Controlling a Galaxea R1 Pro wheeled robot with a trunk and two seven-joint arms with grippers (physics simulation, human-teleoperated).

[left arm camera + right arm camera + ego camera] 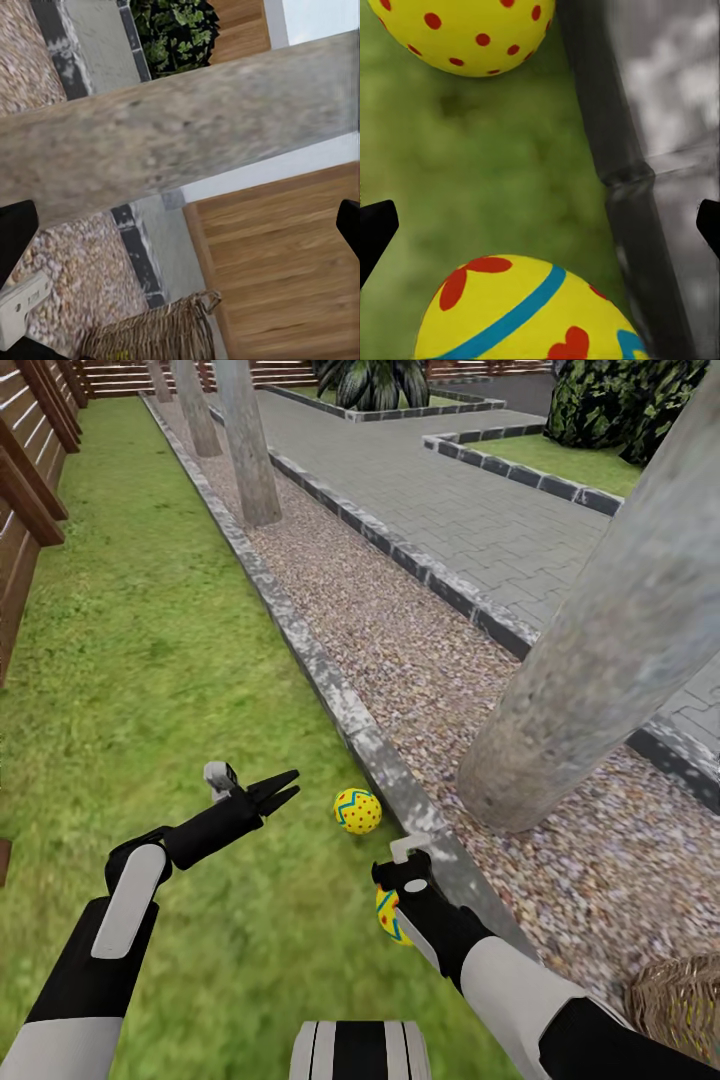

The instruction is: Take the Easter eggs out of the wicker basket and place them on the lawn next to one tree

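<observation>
Two yellow Easter eggs with red markings lie on the lawn (150, 660) close to the grey kerb. One egg (357, 810) (472, 34) rests free on the grass, ahead of both grippers. The other egg (386, 916) (529, 311) sits on the grass under my right gripper (398, 890) (540, 229), which is open, its fingertips wide apart and clear of the shell. Just across the kerb, the thick mottled-grey tree (600, 640) (180, 142) rises from the gravel. My left gripper (288, 787) (180, 225) hovers open and empty left of the free egg. The wicker basket (680, 1000) (150, 334) stands at the lower right.
A grey stone kerb (330, 680) splits the lawn from a pebble gravel strip (450, 690), with grey paving (470, 510) beyond. More trunks (245, 440) line the gravel farther off. A brown slatted fence (20, 480) borders the lawn on the left.
</observation>
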